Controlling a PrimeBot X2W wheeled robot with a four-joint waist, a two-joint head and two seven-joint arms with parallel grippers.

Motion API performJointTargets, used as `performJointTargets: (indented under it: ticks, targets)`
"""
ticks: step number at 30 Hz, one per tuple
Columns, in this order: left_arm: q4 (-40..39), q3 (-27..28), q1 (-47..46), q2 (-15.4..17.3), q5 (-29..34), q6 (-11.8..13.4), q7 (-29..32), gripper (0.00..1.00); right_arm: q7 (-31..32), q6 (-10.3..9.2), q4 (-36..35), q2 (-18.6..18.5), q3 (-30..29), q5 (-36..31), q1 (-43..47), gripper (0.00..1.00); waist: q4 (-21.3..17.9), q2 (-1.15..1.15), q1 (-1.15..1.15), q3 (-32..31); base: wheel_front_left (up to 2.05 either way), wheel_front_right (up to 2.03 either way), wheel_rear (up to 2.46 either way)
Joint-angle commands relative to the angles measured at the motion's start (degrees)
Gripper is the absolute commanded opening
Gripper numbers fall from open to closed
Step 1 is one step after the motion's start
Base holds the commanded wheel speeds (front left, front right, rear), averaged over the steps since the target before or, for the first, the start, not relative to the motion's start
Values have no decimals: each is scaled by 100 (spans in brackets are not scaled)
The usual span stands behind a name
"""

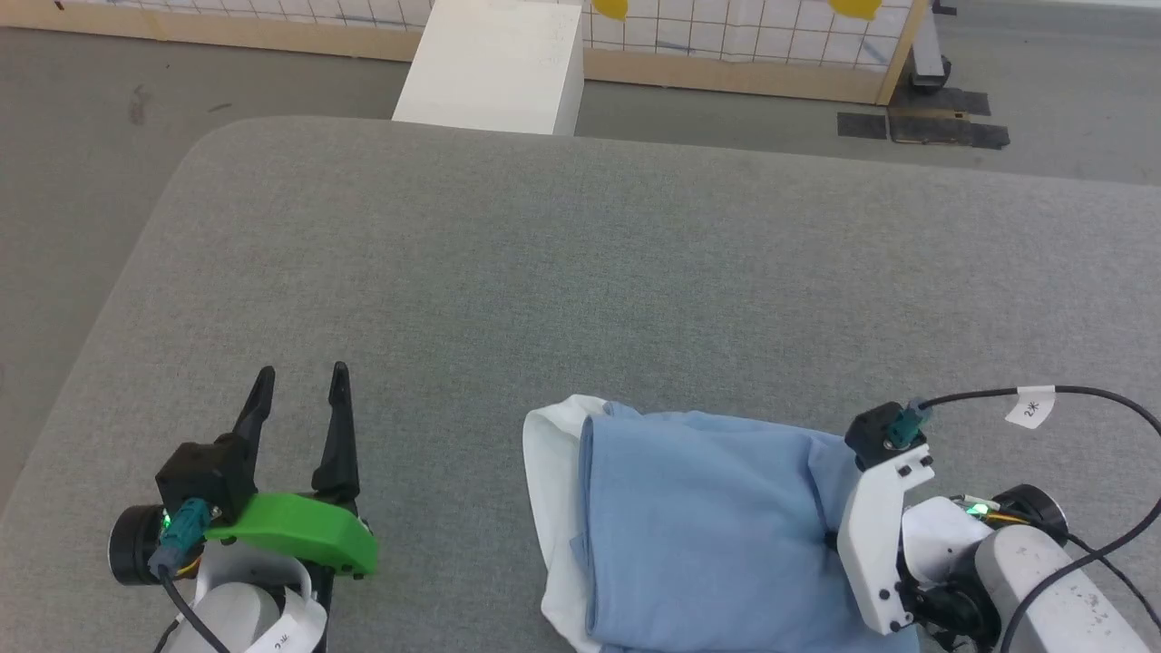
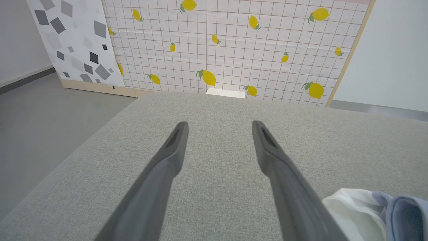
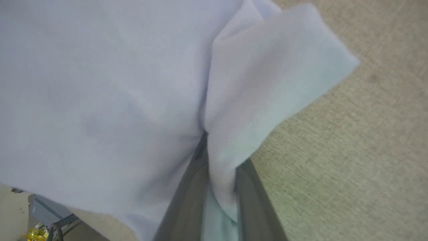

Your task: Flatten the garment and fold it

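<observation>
The garment is a light blue shirt, bunched and partly folded, with a white part showing along its left edge, lying at the near right of the grey padded table. In the right wrist view my right gripper is shut on a raised fold of the garment, with cloth pinched between the two fingers and the tips hidden by fabric. My left gripper rests open at the near left, apart from the shirt, with nothing between its fingers. The garment's edge sits at the lower right of the left wrist view.
The table's rounded left edge drops to grey floor. A white box stands beyond the far edge, in front of a lemon-patterned panel. A black cable loops over the right arm.
</observation>
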Motion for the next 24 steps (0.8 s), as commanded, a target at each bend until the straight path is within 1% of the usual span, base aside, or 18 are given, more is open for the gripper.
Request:
performJointTargets:
  ticks: [1,4,7,9,13,16,20,22,24]
  targets:
    - [29,-7,-86,-21,-34,-23,-39,100,-43,-10,208,-9,129,44,94,0,-24,0,0,-49,0,0,0]
    - [52,-18,-63,-16,-42,-24,-44,100,-111,-10,69,-126,203,122,-33,0,-106,0,0,-141,0,0,0]
    - [52,-20,-22,-2,-60,-23,-43,100,-113,-10,-167,-318,319,232,-195,0,-297,0,0,-217,0,0,0]
    - [50,-10,5,5,-77,-21,-48,100,-59,-10,-332,-463,408,336,-303,0,-501,0,0,-256,0,0,0]
    - [15,-7,13,-7,-106,-17,-56,100,143,-10,-616,-824,518,516,-549,0,-1037,0,0,-209,0,0,0]
    - [-21,-8,-31,-12,-111,-17,-66,100,269,-10,-719,-1055,564,630,-809,0,-1554,0,0,-69,0,0,0]
    - [-68,-36,-165,-1,-81,-27,-62,100,281,-10,-625,-1220,494,733,-1149,0,-2131,0,0,183,0,0,0]
    - [-120,-32,-260,38,-54,-19,-38,100,248,-10,-524,-1245,445,749,-1337,0,-2393,0,0,364,0,0,0]
    - [-198,-36,-376,87,-15,-13,8,100,172,-10,-397,-1267,350,729,-1522,0,-2582,0,0,561,0,0,0]
